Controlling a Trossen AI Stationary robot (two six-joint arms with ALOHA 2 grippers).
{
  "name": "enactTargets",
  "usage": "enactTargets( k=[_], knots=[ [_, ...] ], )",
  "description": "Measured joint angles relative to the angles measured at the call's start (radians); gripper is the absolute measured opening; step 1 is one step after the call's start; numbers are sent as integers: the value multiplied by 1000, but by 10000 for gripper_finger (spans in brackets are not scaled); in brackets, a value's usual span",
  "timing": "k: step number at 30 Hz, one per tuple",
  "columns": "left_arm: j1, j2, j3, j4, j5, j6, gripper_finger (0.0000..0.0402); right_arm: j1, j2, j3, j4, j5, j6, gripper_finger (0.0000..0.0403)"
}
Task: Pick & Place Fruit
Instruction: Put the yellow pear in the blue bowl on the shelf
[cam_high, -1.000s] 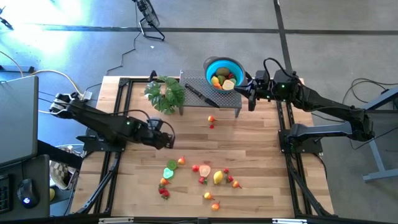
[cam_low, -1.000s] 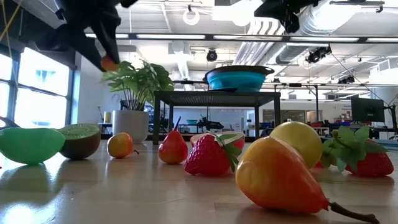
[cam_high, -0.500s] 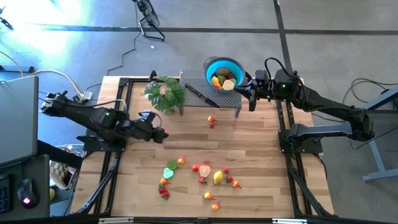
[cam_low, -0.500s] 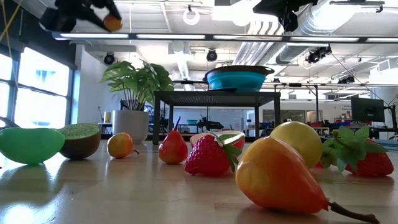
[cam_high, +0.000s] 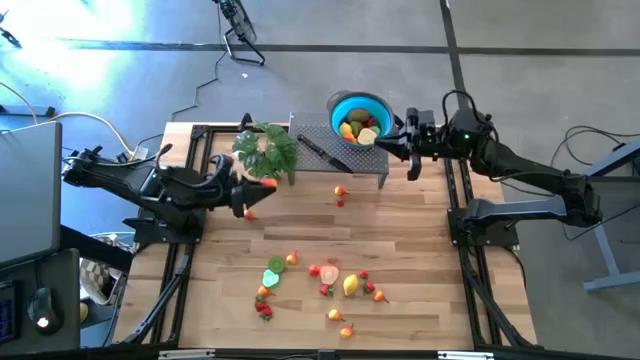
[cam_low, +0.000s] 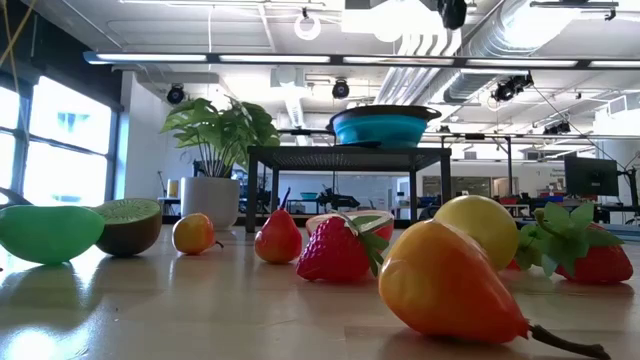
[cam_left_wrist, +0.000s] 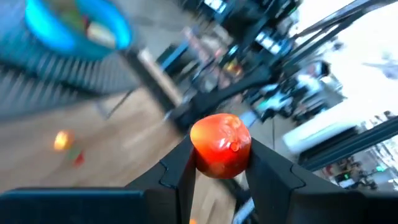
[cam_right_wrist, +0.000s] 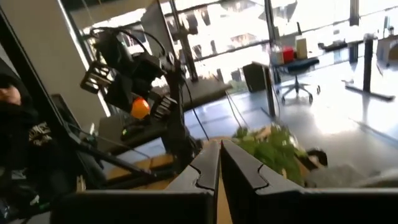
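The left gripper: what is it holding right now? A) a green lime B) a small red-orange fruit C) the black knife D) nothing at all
B. In the left wrist view, the left gripper is shut on a small red-orange fruit pinched between its two dark fingers; the high view shows the same fruit at the arm's tip, near the leafy plant.

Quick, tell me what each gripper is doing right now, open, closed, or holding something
Left gripper: closed on a small orange-red fruit.
Right gripper: closed, empty.

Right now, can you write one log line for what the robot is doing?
left gripper: shut on orange-red fruit, raised near plant | right gripper: shut, empty, beside blue bowl
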Motion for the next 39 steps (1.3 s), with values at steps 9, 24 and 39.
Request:
enactTargets(
  k=[9, 24, 39],
  knots=[
    [0, 1, 0, 209, -64, 147, 116, 43, 11, 0, 177, -61, -170, 9],
    [0, 27, 0, 212, -77, 105, 116, 174, 190, 0, 450, -14, -396, 9],
    [0, 138, 0, 298, -189, 76, 116, 210, 313, 0, 599, 31, -467, 9]
  ],
)
